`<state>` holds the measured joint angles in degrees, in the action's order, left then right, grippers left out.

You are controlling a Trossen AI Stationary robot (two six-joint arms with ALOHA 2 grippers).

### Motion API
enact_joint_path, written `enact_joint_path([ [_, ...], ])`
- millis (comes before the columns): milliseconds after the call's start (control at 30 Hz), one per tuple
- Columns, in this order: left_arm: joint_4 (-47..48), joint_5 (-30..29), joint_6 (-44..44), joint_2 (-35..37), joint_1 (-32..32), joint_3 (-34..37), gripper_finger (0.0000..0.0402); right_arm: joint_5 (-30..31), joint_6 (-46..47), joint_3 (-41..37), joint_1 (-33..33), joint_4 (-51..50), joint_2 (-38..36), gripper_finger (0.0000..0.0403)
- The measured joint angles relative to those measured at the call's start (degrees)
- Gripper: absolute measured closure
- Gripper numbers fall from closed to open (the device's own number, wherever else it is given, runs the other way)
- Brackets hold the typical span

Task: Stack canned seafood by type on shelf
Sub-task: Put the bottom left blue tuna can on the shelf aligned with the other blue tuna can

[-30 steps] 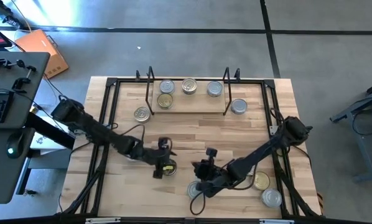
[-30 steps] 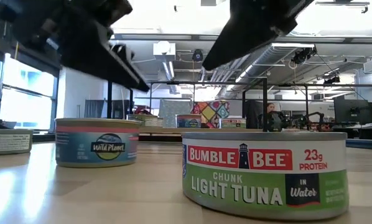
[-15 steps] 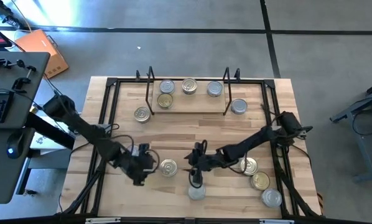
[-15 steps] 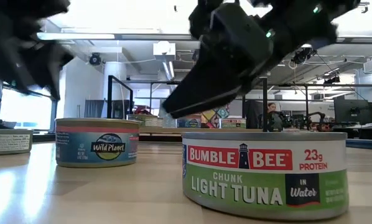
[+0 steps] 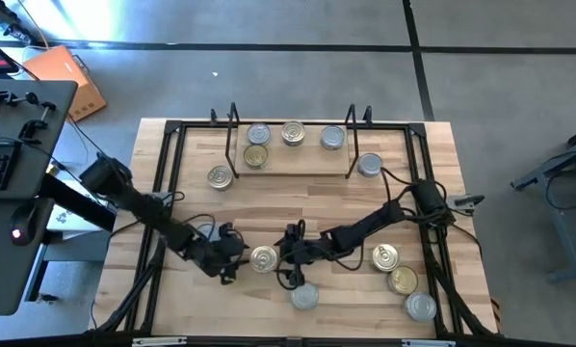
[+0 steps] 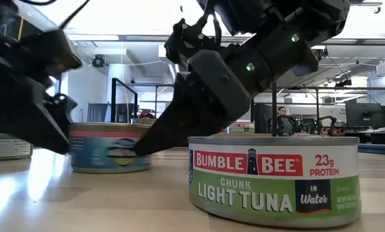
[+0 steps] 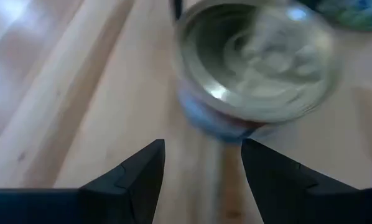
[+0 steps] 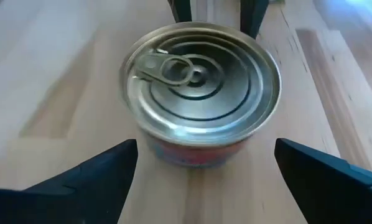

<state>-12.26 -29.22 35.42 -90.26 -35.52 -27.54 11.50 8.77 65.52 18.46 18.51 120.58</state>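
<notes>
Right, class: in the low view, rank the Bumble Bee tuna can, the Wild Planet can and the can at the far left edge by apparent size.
1. Bumble Bee tuna can, though it sits nearest the camera.
2. Wild Planet can.
3. far-left can, partly hidden.

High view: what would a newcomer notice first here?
Both dark arms converge on one round silver-topped ring-pull tin at the table's front middle, the left hand on one side and the right hand, fingers spread wide, on the other, neither holding it. Behind them, four round metal tins sit on the low light-wood shelf with black uprights. In the low view, a green-labelled Bumble Bee tuna tin dominates the foreground.
</notes>
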Motion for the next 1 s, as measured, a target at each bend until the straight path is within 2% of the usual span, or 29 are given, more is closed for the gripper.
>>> enact_joint_path([
  [233, -9.2, 0.3, -7.7, -5.0, 6.1, 0.2, 0.0195, 0.5, 0.9, 0.0, -0.1, 0.7, 0.6, 0.0029],
  [400, -10.6, 0.6, -10.7, -5.4, 8.6, 0.2, 0.0195, 3.0, 4.4, 0.0, 0.0, -0.3, 0.6, 0.0029],
  [633, -12.0, 0.0, -11.9, -5.5, 9.3, 0.3, 0.0195, 5.6, 4.4, 0.0, 0.1, -0.4, 0.6, 0.0031],
  [733, -9.3, -0.7, -10.2, -4.8, 9.3, 0.2, 0.0195, 7.1, 4.9, -0.7, 0.1, 0.6, 0.6, 0.0049],
  [1000, 7.1, -2.4, -1.2, 2.2, 6.5, -0.2, 0.0195, 12.8, 9.2, -1.5, 1.1, -0.1, 0.4, 0.0120],
])
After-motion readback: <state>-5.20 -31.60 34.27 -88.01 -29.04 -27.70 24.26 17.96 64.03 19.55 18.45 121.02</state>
